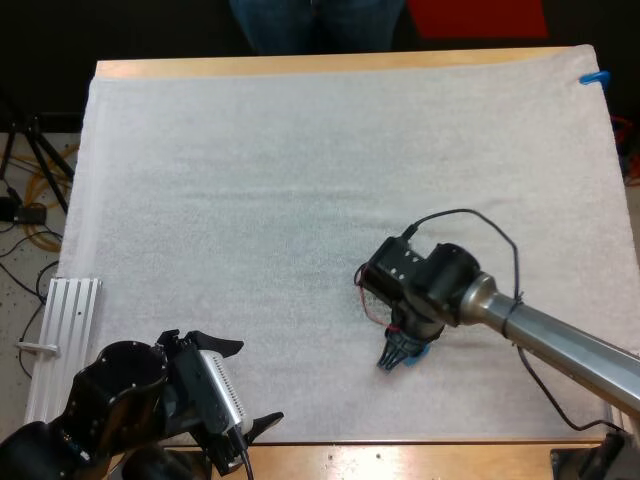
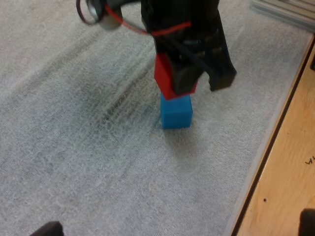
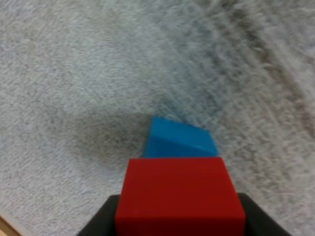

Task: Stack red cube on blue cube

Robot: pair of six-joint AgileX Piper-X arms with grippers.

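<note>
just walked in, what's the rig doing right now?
The right gripper is shut on the red cube and holds it right over the blue cube on the white mat; I cannot tell whether the two touch. The left gripper hangs open at the mat's near edge, away from both cubes.

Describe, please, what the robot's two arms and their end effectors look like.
The right arm is a smooth silver tube ending in a bulky, rounded black housing. The right end effector has two black fingers. The left arm is a rounded black housing that carries a white ribbed block. The left end effector has two black, pointed fingers.
</note>
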